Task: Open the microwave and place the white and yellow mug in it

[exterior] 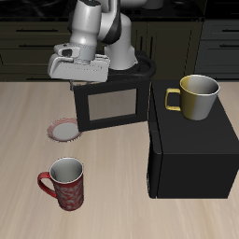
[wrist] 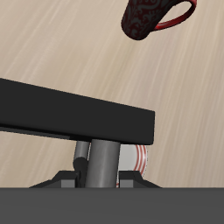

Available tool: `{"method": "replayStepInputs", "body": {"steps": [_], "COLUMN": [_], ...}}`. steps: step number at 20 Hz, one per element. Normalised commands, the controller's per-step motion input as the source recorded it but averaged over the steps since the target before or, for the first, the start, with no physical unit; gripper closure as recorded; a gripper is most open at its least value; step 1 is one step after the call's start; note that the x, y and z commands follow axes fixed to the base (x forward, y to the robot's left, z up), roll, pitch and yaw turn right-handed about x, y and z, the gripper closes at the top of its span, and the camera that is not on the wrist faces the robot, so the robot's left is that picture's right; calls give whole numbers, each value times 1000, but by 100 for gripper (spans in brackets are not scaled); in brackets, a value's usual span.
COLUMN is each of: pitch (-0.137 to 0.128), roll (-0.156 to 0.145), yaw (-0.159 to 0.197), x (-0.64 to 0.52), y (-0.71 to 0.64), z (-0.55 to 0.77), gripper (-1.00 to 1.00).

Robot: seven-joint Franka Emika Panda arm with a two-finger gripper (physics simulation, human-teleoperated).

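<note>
The microwave (exterior: pixel 191 154) is a large black box, and its dark-windowed door (exterior: pixel 112 107) is swung wide open to the left of the microwave body. On top of the microwave stands the white and yellow mug (exterior: pixel 196 96), upright, with its handle pointing toward the door side. My gripper (exterior: pixel 75 86) is at the free edge of the door. In the wrist view the grey bar handle (wrist: pixel 105 162) sits between my fingers (wrist: pixel 131 179), which press against it, and the door's edge (wrist: pixel 70 109) crosses the frame. The gripper (wrist: pixel 103 179) holds no mug.
A red patterned mug (exterior: pixel 65 182) stands upright near the table's front edge and also shows in the wrist view (wrist: pixel 156 19). Just beyond the door's free edge, a small white plate with a red rim (exterior: pixel 65 129) lies below my gripper (wrist: pixel 140 162).
</note>
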Motion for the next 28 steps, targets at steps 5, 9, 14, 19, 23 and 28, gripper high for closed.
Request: {"method": "replayStepInputs", "body": {"steps": [5,9,14,19,23,28], "pitch": [24,21,14,-4,13,-15], "roll": [-15,-17,0,-2,-26,-3], "yaw": [-73,-64,-80,-54,-110,-44], "x": [-174,-192,-209,-160,-261,-320], "y": [46,34,32,25,-77,100], "z": [-174,-173,-149,-58,-153,-134], "gripper": [100,100,100,100,100,100]}}
